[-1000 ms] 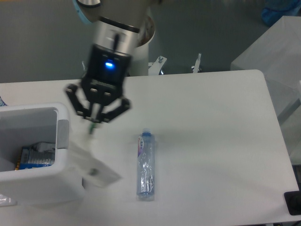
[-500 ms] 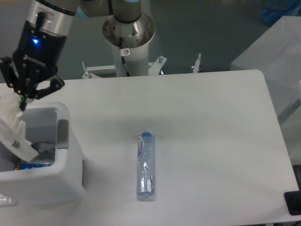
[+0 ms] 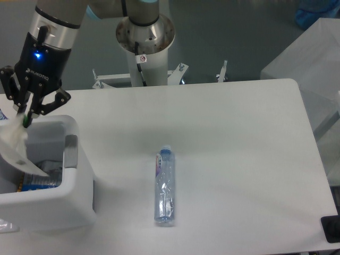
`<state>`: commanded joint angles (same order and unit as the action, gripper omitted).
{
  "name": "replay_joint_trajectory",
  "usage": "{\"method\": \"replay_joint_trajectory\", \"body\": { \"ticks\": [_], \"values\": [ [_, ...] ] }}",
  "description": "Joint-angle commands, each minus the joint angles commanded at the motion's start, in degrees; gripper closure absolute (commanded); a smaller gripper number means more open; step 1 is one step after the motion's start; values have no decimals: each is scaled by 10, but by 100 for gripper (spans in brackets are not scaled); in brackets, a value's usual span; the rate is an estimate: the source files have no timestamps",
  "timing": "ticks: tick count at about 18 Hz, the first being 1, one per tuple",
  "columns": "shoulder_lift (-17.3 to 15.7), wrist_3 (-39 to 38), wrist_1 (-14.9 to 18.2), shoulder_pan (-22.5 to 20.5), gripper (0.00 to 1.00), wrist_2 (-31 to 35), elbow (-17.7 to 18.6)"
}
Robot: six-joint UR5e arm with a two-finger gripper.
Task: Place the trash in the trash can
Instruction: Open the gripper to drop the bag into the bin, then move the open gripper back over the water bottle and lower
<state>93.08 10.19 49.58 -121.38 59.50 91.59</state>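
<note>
1. The crumpled clear plastic wrapper with green marks [image 3: 18, 146] hangs as a pale, creased sheet from the black two-finger tool [image 3: 25, 120]; its lower part dips inside the large white boxy plastic trash can with rounded corners [image 3: 69, 204] at the desk's 9 o'clock edge; a green fleck shows right at the fingertips.
2. The tool is clamped shut on the wrapper's top edge, above the can's far wall; a blue light glows on the wrist.
3. The slim clear plastic bottle with blue cap and label [image 3: 164, 186] lies flat on the white desk [image 3: 239, 149], near its centre, cap towards 12 o'clock, well apart from the can.
4. Against half a second ago, the tool has shifted only slightly; the wrapper has sunk lower into the can and hangs narrower; the bottle has not moved.
5. The can has thick smooth walls and a grey strip [image 3: 70, 153] on its 3 o'clock rim; blue-and-white packaging [image 3: 40, 179] lies in its bottom; the desk top is matte, with a rounded corner.
</note>
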Motion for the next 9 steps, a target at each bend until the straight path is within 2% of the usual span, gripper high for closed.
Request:
{"method": "replay_joint_trajectory", "body": {
  "ticks": [1, 5, 9],
  "values": [
    [-1, 1, -3, -1, 14, 1, -2],
    [-3, -1, -3, -13, 9, 3, -14],
    [1, -7, -3, -103, 3, 2, -8]
  ]
}}
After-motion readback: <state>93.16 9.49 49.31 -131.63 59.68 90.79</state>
